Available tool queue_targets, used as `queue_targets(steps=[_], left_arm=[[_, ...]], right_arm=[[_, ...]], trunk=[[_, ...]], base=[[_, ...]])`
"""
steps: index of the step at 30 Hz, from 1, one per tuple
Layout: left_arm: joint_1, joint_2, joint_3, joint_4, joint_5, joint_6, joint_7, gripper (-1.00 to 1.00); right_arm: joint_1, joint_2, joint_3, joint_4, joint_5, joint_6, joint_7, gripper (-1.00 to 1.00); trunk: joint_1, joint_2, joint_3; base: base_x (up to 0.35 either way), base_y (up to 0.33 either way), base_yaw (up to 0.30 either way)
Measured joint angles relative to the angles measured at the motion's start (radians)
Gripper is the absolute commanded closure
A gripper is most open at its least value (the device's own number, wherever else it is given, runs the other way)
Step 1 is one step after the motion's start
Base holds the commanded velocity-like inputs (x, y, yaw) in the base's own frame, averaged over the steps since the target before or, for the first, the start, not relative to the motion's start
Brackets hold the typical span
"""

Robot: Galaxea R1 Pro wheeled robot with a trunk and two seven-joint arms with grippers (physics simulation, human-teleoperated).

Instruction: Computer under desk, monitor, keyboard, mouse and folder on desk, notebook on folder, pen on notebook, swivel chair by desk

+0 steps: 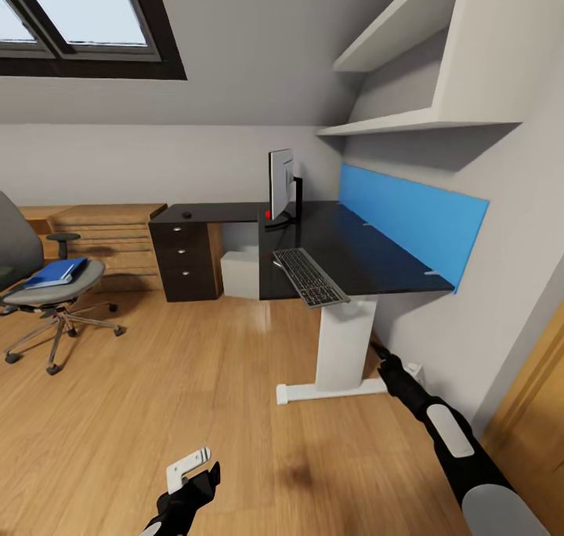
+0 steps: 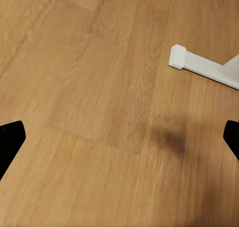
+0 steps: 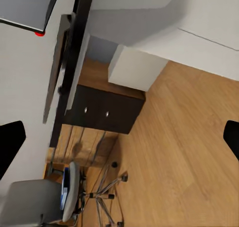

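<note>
Two black arms reach in low over the wooden floor (image 1: 157, 395). Left tool (image 2: 119, 137) hangs released above bare boards, its fingertips (image 2: 10, 137) at the edges of its wrist view and nothing between them. Right tool (image 3: 119, 137) is likewise spread wide and empty, held out near the white leg (image 1: 345, 340) of the counter (image 1: 368, 258).

On the glossy black counter stand one monitor (image 1: 280, 182), seen edge-on, and one keyboard (image 1: 310, 277), which lies near the front edge and overhangs it a little. One small dark mouse (image 1: 186, 215) sits well apart from them on the far wing, above the drawer unit (image 1: 185, 258) (three round knobs, counted). One light grey computer (image 1: 240, 273) stands on the floor under the counter, beside the drawers.

One swivel chair (image 1: 55, 289) waits well off to the left, clear of the counter, with one blue folder (image 1: 55, 273) lying on its seat. Behind it runs a wooden dresser (image 1: 106, 226). One blue wall panel (image 1: 411, 222) backs the counter, and two white shelves (image 1: 407, 121) hang above.
</note>
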Motion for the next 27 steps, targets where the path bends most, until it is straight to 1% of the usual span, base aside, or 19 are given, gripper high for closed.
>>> queue_targets(steps=[2,4,9,13,15,16,20,21,25,26,27], left_arm=[[0.0,0.001,0.0,0.0,0.001,0.0,-0.002,-1.0],[0.0,0.002,0.0,0.0,0.001,0.0,-0.002,-1.0],[0.0,0.002,0.0,0.0,0.001,0.0,-0.002,-1.0],[0.0,0.002,0.0,0.0,0.002,0.0,-0.002,-1.0],[0.0,0.002,0.0,0.0,0.001,0.0,-0.002,-1.0],[0.0,0.002,0.0,0.0,0.001,0.0,-0.003,-1.0],[0.0,0.002,0.0,0.0,0.001,0.0,-0.003,-1.0],[0.0,0.002,0.0,0.0,0.002,0.0,-0.003,-1.0],[0.0,0.002,0.0,0.0,0.002,0.0,-0.002,-1.0],[0.0,0.002,-0.001,0.0,0.001,0.0,-0.002,-1.0],[0.0,0.002,-0.001,0.0,0.001,0.0,-0.002,-1.0]], right_arm=[[0.001,-0.001,0.0,-0.021,0.001,0.0,0.002,-1.0],[0.003,0.002,0.0,-0.069,0.002,-0.004,0.005,-1.0],[0.004,0.006,0.002,-0.08,0.002,-0.008,0.007,-1.0],[0.004,0.009,0.003,-0.08,-0.003,-0.001,0.001,-1.0],[0.004,0.017,0.003,-0.077,-0.004,0.007,-0.031,-1.0],[0.004,0.026,0.002,-0.076,-0.004,0.007,-0.052,-1.0],[0.004,0.045,0.001,-0.075,-0.003,0.002,-0.069,-1.0],[0.004,0.061,-0.002,-0.074,-0.004,0.001,-0.076,-1.0],[0.004,0.066,-0.005,-0.072,-0.008,0.004,-0.078,-1.0],[0.004,0.066,-0.006,-0.071,-0.013,0.005,-0.078,-1.0],[0.004,0.067,-0.006,-0.067,-0.03,0.006,-0.078,-1.0]], trunk=[[0.0,0.0,0.0],[0.0,0.0,0.0],[0.0,0.0,0.0],[0.0,0.0,0.0],[0.0,0.0,0.0],[0.0,0.0,0.0],[0.0,0.0,0.0],[0.0,0.0,0.0],[0.0,0.0,0.0],[0.0,0.0,0.0],[0.0,0.0,0.0]], base=[[0.0,0.0,0.0],[0.149,0.0,0.0],[0.206,0.0,0.0],[0.072,0.0,0.0],[0.126,0.0,0.0],[0.23,0.0,0.0],[0.203,0.0,0.0],[0.058,0.0,0.0],[0.077,0.0,0.0],[0.188,0.0,0.0],[0.215,0.0,0.0]])
